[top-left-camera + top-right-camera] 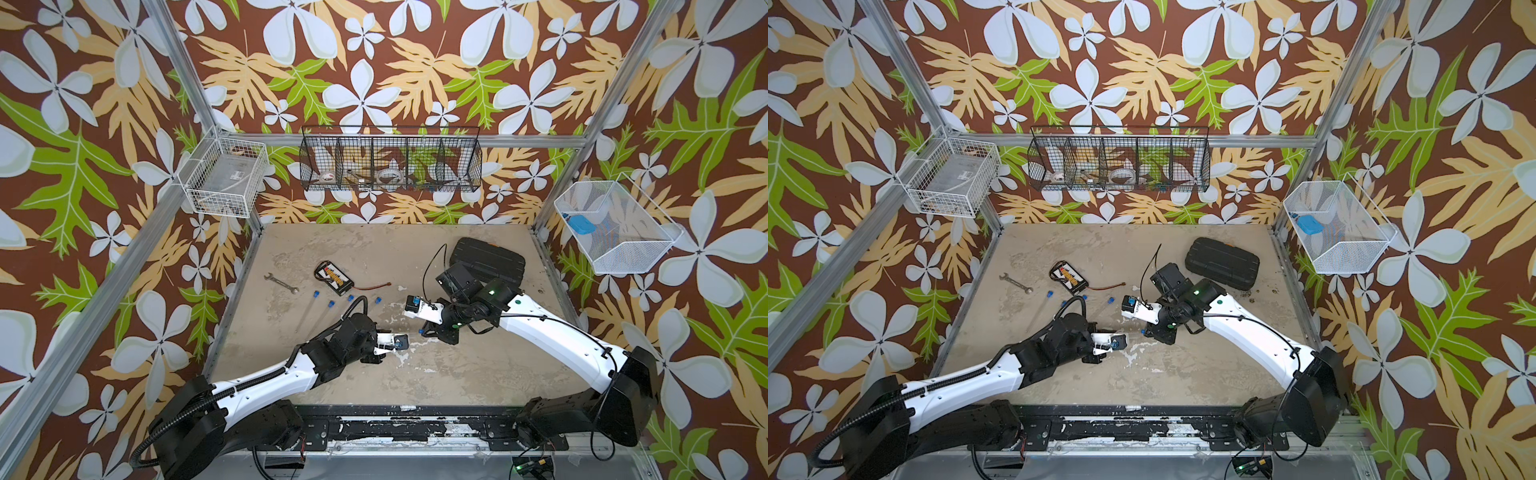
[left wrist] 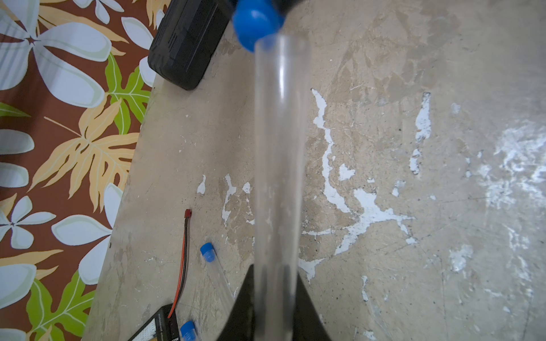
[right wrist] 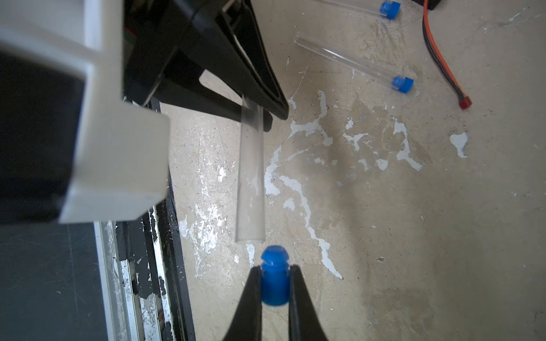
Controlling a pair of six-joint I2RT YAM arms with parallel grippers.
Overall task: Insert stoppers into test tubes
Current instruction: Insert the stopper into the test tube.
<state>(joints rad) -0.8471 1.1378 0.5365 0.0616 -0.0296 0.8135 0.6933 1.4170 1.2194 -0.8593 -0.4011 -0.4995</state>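
The right gripper (image 3: 275,269) was clamped on a blue stopper (image 3: 274,288), whose tip stood just short of the open mouth of the test tube (image 3: 251,183), not touching. The left gripper (image 2: 274,273) was clamped on that tube's other end. Four capped tubes (image 3: 351,60) lay apart on the table (image 3: 413,236).

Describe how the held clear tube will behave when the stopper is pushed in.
The tube looks rigid, so it likely won't bend. Smooth-walled and gripped only near one end by the left gripper, it may slip back or pivot. The stopper sits off its open mouth, so a push could deflect it.
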